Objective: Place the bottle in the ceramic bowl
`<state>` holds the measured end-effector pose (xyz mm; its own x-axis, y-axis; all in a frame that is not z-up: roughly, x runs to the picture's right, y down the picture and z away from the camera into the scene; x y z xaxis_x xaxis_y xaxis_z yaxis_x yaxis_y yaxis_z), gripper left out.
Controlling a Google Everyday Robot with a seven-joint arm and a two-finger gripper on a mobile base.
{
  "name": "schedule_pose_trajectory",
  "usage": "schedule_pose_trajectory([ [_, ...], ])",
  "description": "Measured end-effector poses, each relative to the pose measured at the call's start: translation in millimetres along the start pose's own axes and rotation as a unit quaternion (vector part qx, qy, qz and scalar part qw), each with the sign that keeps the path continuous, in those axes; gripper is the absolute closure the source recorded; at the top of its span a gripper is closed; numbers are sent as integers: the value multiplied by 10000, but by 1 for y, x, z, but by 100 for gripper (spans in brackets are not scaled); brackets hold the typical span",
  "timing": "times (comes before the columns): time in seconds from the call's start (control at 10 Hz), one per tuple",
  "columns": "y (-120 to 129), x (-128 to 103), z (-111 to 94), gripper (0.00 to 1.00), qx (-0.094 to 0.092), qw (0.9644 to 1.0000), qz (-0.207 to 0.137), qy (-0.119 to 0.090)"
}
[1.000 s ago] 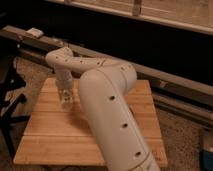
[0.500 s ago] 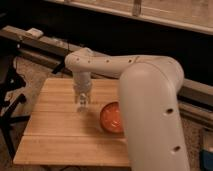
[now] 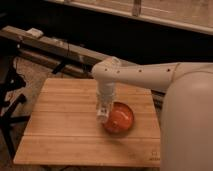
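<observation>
Jaws' state unreadable — gripper hangs at ceramic bowl's left rim, table leftward.

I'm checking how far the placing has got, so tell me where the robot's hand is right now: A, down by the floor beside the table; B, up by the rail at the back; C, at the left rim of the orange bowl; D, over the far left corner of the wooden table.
C: the hand hangs at the left rim of the ceramic bowl, which sits on the wooden table.
</observation>
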<state>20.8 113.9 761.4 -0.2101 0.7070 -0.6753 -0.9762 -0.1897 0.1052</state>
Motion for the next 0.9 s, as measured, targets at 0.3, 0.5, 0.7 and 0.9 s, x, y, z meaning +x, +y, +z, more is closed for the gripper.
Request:
schedule_pose_trajectory([
  [0.3, -48, 0, 4, 72, 36, 9972, 740, -102],
  [0.5, -57, -5, 10, 50, 129, 9952, 966, -109],
  [0.7, -52, -9, 16, 33, 203, 9950, 976, -96],
  [0.9, -47, -11, 19, 28, 286, 9950, 950, -80],
])
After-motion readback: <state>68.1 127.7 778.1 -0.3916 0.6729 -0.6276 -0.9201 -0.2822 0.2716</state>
